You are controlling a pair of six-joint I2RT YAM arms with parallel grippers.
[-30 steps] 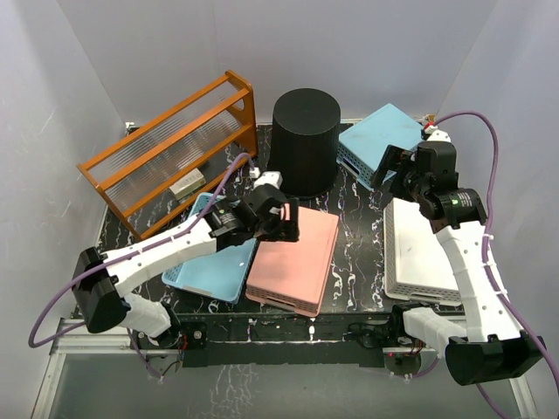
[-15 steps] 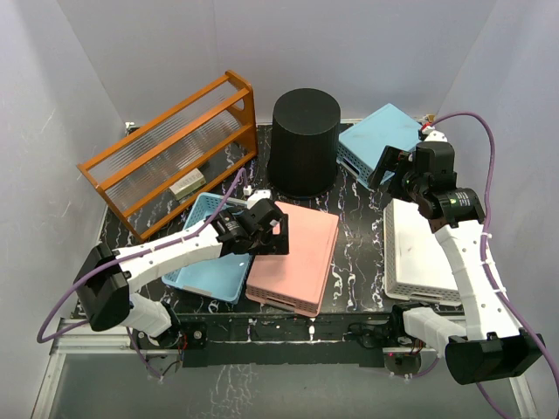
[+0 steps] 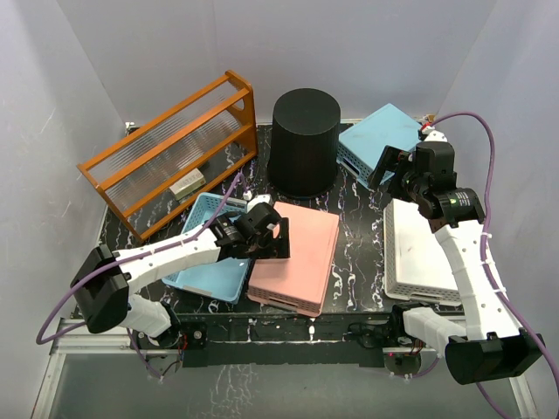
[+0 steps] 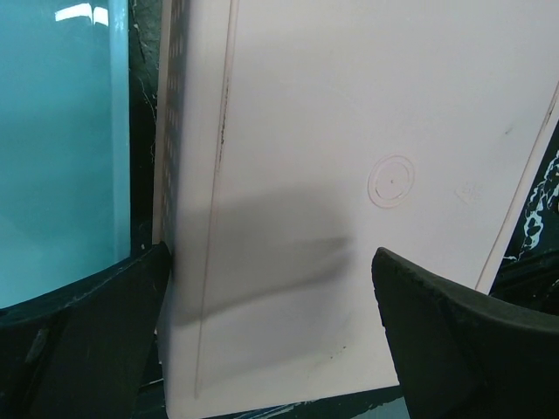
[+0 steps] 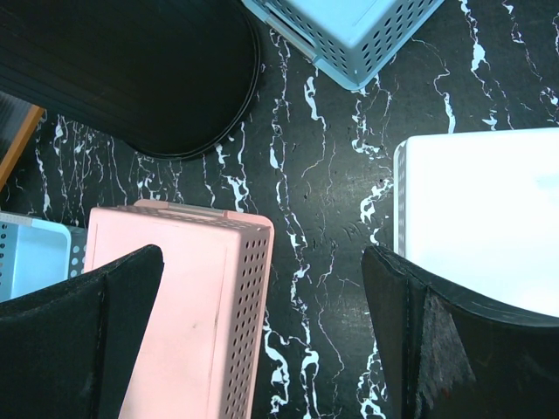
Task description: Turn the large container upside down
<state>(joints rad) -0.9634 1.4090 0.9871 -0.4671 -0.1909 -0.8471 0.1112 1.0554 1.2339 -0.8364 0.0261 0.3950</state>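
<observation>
Bin [image 3: 306, 140] is sitting rim-down on the tabletop [image 3: 358, 253], apparently flipped already, which is why the left claw [image 4: 271, 288], against the pink basket [image 4: 349, 131], and the right claw [image 5: 262, 288], hovering, are spread, empty.

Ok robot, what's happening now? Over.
Left gripper open against pink basket. Right gripper open, empty. Bin rim down, base up, nobody touching. Blue basket right of bin.

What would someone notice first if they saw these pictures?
The tall black bin at the back middle of the table catches the eye first, standing wide end down with its flat base up. Next comes the orange wooden rack at the back left. In front, the left pincer is open against a pink basket lying bottom up.
</observation>
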